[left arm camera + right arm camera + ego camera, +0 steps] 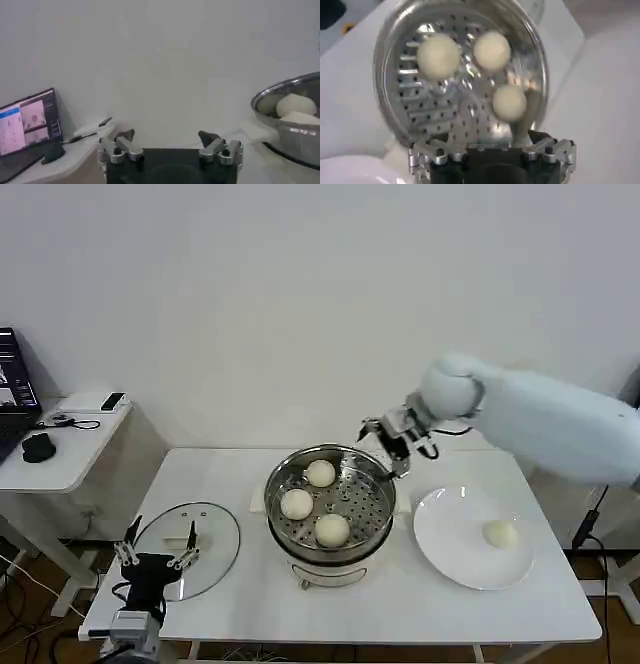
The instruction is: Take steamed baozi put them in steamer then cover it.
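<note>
Baozi: three sit in the steamer (330,502), one (499,533) waits on the plate (450,554); lid (205,544) off. Right gripper (392,441) and left gripper (156,556) both have fingers apart, empty.

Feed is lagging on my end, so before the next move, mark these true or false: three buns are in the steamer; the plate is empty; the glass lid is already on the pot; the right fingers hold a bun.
1. Three round cream-white buns sit in the shiny stainless-steel steamer pot. True.
2. The flat white plate is empty. False: one bun remains on it.
3. The clear glass lid covers the pot. False: it lies on the table beside the left gripper.
4. The right gripper holds a bun. False: its fingers are open and empty above the pot's far rim.
</note>
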You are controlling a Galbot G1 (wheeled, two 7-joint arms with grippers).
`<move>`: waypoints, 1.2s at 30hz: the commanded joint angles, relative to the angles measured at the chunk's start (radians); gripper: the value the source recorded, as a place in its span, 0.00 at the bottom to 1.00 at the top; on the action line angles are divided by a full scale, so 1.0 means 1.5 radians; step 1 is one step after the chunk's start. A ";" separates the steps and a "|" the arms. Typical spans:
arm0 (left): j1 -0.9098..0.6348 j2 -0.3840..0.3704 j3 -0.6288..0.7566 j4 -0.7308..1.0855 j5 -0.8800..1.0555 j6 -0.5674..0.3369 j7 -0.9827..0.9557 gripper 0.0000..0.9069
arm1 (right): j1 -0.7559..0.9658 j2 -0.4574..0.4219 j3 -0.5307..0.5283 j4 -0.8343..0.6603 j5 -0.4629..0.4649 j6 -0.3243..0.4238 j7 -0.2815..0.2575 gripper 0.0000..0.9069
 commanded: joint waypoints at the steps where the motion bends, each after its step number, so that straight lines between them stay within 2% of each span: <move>1: -0.005 0.013 0.004 0.004 -0.006 0.001 0.001 1.00 | -0.036 -0.197 0.020 0.006 0.002 -0.065 -0.003 1.00; 5: -0.012 0.018 0.010 0.008 -0.008 0.001 0.002 1.00 | -0.088 -0.249 0.037 0.010 -0.039 -0.057 -0.007 1.00; 9: -0.016 0.020 0.017 0.013 -0.007 0.003 0.003 1.00 | -0.191 -0.285 0.139 0.001 -0.086 -0.045 -0.013 1.00; 13: -0.024 0.020 0.020 0.018 -0.007 0.007 0.005 1.00 | -0.309 -0.298 0.234 -0.023 -0.145 -0.026 -0.027 1.00; 15: -0.024 0.021 0.020 0.017 -0.007 0.007 0.006 1.00 | -0.359 -0.298 0.268 -0.034 -0.154 -0.024 -0.026 1.00; 18: -0.023 0.023 0.019 0.018 -0.006 0.008 0.006 1.00 | -0.404 -0.292 0.313 -0.051 -0.170 -0.019 -0.026 1.00; 29: -0.019 0.023 0.002 0.018 -0.007 0.008 0.006 1.00 | -0.467 -0.239 0.382 -0.129 -0.240 0.006 -0.025 1.00; 36: -0.015 0.021 -0.004 0.015 -0.007 0.008 0.006 1.00 | -0.480 -0.194 0.394 -0.183 -0.249 0.014 -0.022 1.00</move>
